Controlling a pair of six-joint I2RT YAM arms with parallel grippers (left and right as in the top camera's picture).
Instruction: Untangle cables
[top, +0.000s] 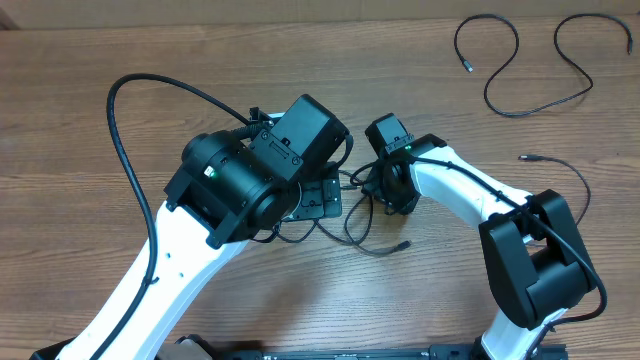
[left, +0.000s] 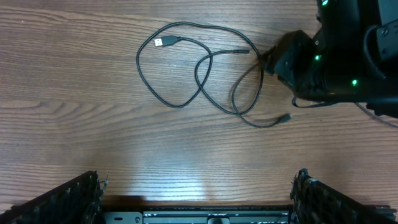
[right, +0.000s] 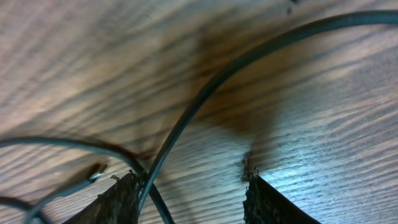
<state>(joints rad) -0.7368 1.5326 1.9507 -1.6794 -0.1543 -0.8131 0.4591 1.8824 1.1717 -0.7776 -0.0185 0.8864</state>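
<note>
I see my left tool (left: 198, 177) spread wide, at nine o'clock of the tangled thin black cords (left: 200, 87). My right tool (right: 189, 179) stands part-open, one cord beside a finger.

Bright, even light from above. Overhead view sharp, with soft shadows on the desk (top: 60, 120). Left wrist view has a pale glare patch low on the wood. Right wrist view is close and blurred: cable (right: 205, 90) soft-edged, dark shadow behind it.

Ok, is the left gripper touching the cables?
Apart. The left wrist view shows the left gripper open above bare table, with the cables lying well ahead of its fingertips.
</note>
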